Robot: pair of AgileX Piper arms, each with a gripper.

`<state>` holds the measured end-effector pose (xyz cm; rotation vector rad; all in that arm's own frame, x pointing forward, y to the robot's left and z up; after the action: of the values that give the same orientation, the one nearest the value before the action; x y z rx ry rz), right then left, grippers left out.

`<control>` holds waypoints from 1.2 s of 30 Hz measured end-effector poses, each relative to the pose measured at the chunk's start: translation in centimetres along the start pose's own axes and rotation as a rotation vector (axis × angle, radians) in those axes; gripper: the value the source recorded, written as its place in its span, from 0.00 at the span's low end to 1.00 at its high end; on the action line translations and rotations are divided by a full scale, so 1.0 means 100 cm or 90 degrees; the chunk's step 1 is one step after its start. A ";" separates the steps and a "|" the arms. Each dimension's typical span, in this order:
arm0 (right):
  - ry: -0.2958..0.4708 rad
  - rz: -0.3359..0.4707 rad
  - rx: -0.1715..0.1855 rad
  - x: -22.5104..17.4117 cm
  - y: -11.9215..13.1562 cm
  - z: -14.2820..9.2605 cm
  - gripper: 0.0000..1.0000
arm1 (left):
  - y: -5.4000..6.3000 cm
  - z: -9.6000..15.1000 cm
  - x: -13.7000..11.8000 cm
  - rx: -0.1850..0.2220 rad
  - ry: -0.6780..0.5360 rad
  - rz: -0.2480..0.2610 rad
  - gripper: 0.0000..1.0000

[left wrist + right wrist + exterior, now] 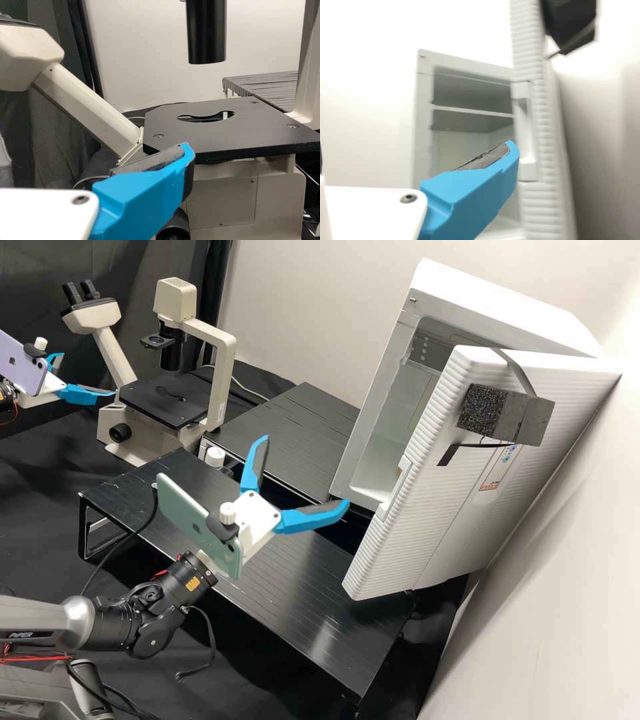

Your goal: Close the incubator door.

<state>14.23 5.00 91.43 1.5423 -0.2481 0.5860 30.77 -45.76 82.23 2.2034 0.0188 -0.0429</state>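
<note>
The white incubator door (440, 493) stands open in the high view, swung out from the incubator body (373, 420), whose inside shows. Facing the door's handle edge from a short way off, my right gripper (305, 471) is open and empty. In the right wrist view, one blue finger of the right gripper (475, 190) overlaps the view of the incubator interior (465, 107), beside the door (540, 130) and its recessed handle (525, 132). My left gripper (87, 375) is open beside the microscope, far from the door. The left wrist view has the left gripper (142, 192) before the microscope stage.
A cream microscope (217, 373) with a black stage (163, 402) stands at the back left. Low black slatted racks (293, 600) lie beneath the right arm and beside the incubator. A foam block is strapped to the door; a pale wall (547, 600) rises behind it.
</note>
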 end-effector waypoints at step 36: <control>-0.106 -0.078 0.020 0.046 -0.045 0.037 1.00 | 0.000 0.000 0.000 0.000 0.000 0.000 1.00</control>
<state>21.15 2.60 89.98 1.6264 -0.2707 0.3673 30.77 -45.76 82.23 2.2034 0.0188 -0.0429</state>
